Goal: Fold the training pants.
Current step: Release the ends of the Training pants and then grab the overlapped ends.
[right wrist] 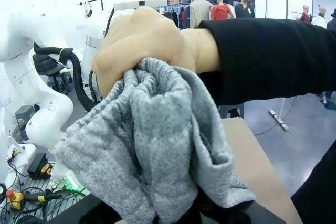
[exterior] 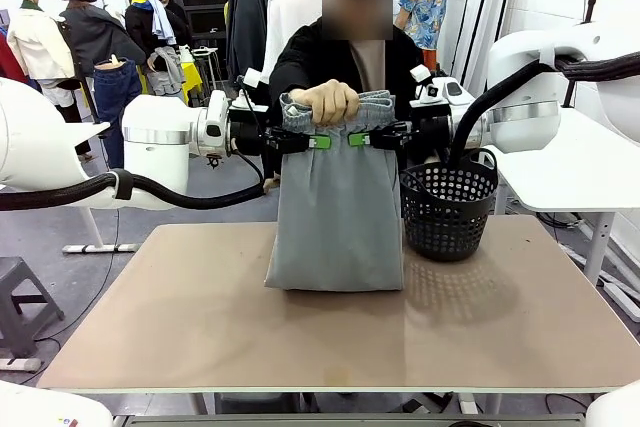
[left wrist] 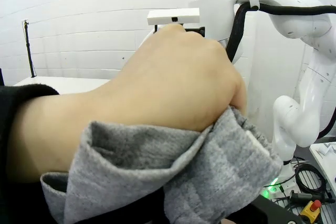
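Two grippers and one person's hand (exterior: 325, 102) share the gathered waistband of the training pants (exterior: 335, 217). Just left of the hand and slightly below it, the left gripper (exterior: 314, 141) comes in sideways and is closed on the grey fabric under the waistband, with a green pad lying on the front of the cloth. The hand itself is a closed fist over the top middle of the waistband, bunching it. Just right of the hand and slightly below it, the right gripper (exterior: 358, 138) is pinched on the same strip of fabric, its green pad close to the other one. In both wrist views the fist sits right above the bunched cloth, which hides the fingers. Beneath the hand the pants hang straight down as a grey panel, with the lower edge resting on the table (exterior: 180, 327). Right of the hand and lower, a black perforated basket (exterior: 448, 209) stands on the table just beside the pants; whether they touch cannot be told.
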Motion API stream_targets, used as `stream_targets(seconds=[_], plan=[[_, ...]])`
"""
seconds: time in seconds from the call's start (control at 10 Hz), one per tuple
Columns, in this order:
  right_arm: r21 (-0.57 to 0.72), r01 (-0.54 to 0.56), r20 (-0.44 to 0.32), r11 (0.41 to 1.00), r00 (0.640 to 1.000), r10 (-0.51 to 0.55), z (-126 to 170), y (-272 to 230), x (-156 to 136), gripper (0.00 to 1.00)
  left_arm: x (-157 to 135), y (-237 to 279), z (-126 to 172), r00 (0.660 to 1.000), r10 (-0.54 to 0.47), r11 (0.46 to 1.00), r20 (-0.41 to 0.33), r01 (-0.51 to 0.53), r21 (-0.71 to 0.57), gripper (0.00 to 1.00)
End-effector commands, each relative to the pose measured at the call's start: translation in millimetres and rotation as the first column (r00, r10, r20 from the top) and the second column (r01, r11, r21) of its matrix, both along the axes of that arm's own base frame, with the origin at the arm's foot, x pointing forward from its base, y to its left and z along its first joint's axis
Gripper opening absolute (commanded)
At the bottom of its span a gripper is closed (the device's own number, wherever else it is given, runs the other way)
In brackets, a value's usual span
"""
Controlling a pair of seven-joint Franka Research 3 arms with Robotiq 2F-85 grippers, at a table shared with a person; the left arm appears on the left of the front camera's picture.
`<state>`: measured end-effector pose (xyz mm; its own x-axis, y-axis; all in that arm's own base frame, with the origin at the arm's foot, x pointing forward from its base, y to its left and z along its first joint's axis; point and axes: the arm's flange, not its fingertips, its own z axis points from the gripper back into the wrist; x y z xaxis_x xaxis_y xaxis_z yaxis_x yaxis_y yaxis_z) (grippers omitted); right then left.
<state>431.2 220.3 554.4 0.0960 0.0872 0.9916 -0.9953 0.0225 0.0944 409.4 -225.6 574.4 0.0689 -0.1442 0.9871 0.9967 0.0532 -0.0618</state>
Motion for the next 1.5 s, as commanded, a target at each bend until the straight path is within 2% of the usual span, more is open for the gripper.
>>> stream_targets(seconds=[0.0,1.3,1.4], plan=[[0.0,0.0,0.003,1.0,1.0,0.0,1.7,0.4,-0.9,0.0,-1.9,-0.7,-0.8,1.0,0.0,1.0,-0.006,0.0,-0.012,0.0],[0.0,0.0,0.0,1.0,1.0,0.0,0.0,0.0,0.0,0.0,0.0,0.0,-0.1,1.0,0.0,1.0,0.0,0.0,0.0,0.0],[0.012,-0.015,-0.028,1.0,0.999,0.015,1.3,-0.3,-0.8,0.16,-0.5,1.8,-1.8,0.999,0.023,1.0,-0.024,-0.023,-0.013,0.12]])
